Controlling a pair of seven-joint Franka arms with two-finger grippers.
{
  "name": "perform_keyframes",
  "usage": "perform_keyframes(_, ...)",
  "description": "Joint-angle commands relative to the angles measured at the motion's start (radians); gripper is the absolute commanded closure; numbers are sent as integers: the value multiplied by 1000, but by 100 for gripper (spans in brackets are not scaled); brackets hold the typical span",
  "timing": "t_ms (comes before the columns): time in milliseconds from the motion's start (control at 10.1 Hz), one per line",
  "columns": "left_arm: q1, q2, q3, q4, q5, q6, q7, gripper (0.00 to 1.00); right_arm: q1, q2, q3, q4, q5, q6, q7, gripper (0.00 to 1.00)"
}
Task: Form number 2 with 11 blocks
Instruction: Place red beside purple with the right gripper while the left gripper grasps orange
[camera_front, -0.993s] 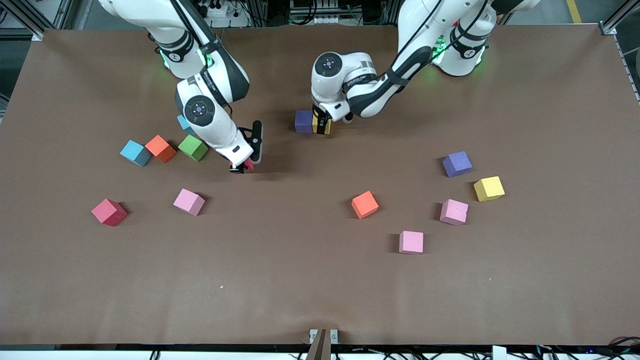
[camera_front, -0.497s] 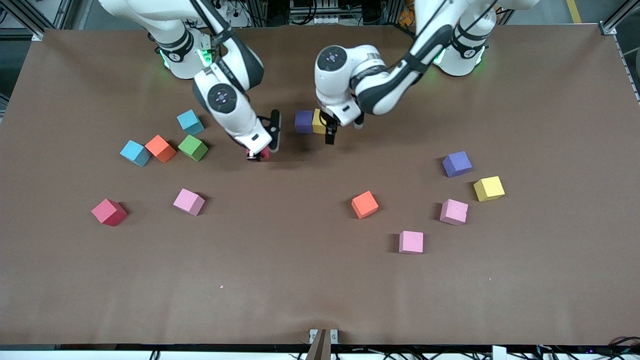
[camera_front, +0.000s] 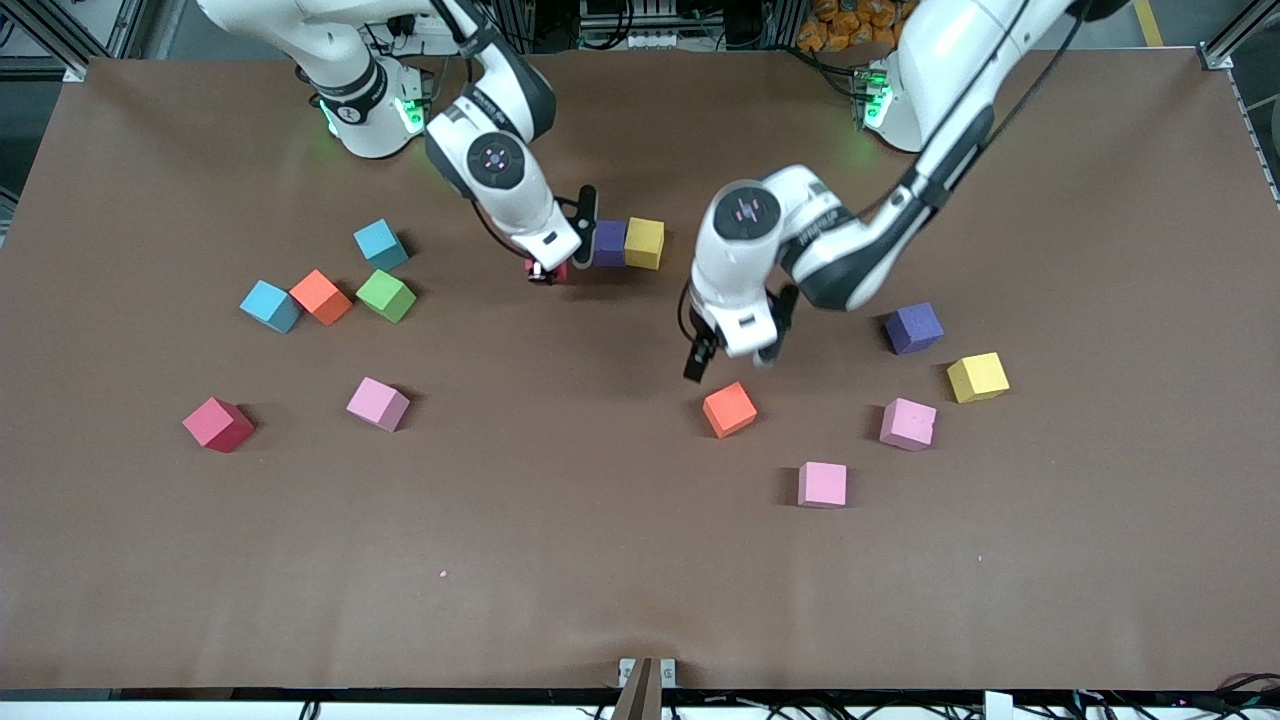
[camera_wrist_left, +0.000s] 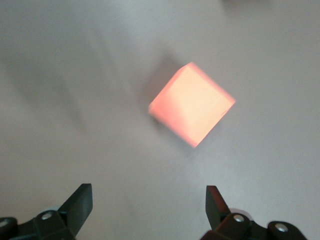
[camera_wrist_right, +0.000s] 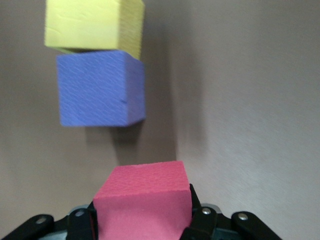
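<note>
Right wrist view showing the red cube (camera_wrist_right: 142, 197) pinched between the right gripper (camera_wrist_right: 142, 220) jaws, hanging just beside the purple cube (camera_wrist_right: 100, 87), with the yellow cube (camera_wrist_right: 92, 25) touching that purple one in a short row. Looking like the first stroke of the 2 going down, up toward the robots' end of the table (camera_front: 600, 580). Risking a bump here: coming in low or skewed and shoving the purple cube, knocking the row crooked. Foam being light, sliding at the slightest nudge. Also risking a gap or an overlap on release if not squared up with the row.

Meanwhile hovering over the orange cube (camera_wrist_left: 192, 102) with the left gripper (camera_wrist_left: 147, 202), jaws spread wide and holding nothing. Sitting rotated against the jaws, that cube, so closing on the corners instead of flat faces and squirting it out or twisting it. Remaining blocks lying scattered, pink ones (camera_front: 822, 484) and others nearer the front camera, green (camera_front: 385, 295) toward the right arm's end.
</note>
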Motion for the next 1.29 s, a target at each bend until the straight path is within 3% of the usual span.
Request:
perform_keyframes(0, -7, 96, 43, 124, 15, -24, 304, 0, 16, 8, 8, -57, 1, 102, 22, 73)
perform_keyframes(397, -4, 138, 91, 197, -18, -24, 595, 0, 44, 48, 8, -63, 0, 182, 22, 73)
perform_keyframes(1192, -24, 206, 93, 224, -14, -67, 683, 0, 54, 67, 9, -63, 0, 199, 24, 72)
